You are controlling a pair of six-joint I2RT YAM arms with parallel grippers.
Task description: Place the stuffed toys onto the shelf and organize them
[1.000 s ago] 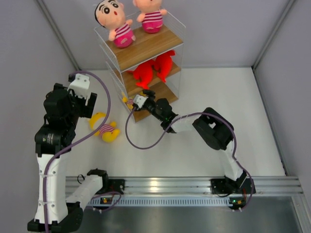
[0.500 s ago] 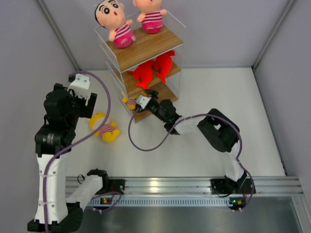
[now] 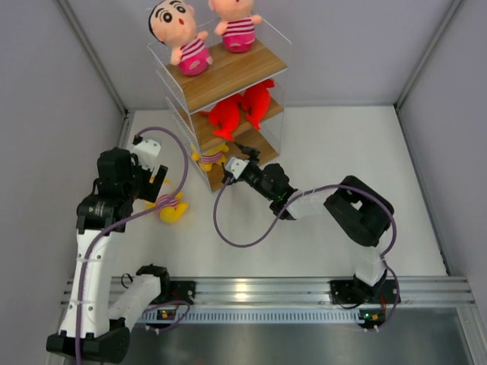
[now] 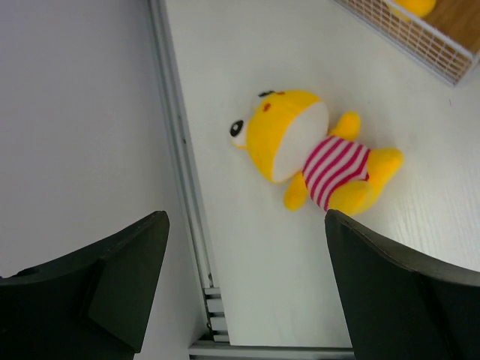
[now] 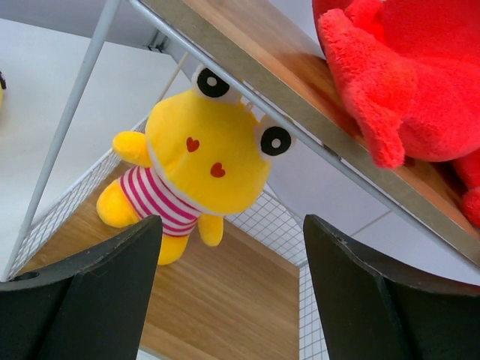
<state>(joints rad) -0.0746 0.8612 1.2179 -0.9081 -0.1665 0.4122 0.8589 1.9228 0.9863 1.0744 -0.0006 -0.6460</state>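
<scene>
Left jaws: wide apart, holding nothing and touching nothing.
Toy by left jaws: a yellow figure (image 4: pixel 300 150) lies on its back on the white desk (image 4: pixel 420 247), ahead of the jaws and apart from both tips, just beside the metal rail at the desk's edge.
Right jaws: apart, empty, pointing in at the bottom tier of the shelf (image 5: pixel 240 307).
Toy by right jaws: a second yellow figure (image 5: pixel 202 161) sits upright on the bottom wooden board against the white wire mesh, beyond the tips and not touching them.
Other toys: red sharks (image 5: pixel 405 67) on the middle board; two boy dolls (image 3: pixel 183 34) on top.
Textures: soft plush, pink-striped shirts, grained wood, thin wire frame.
</scene>
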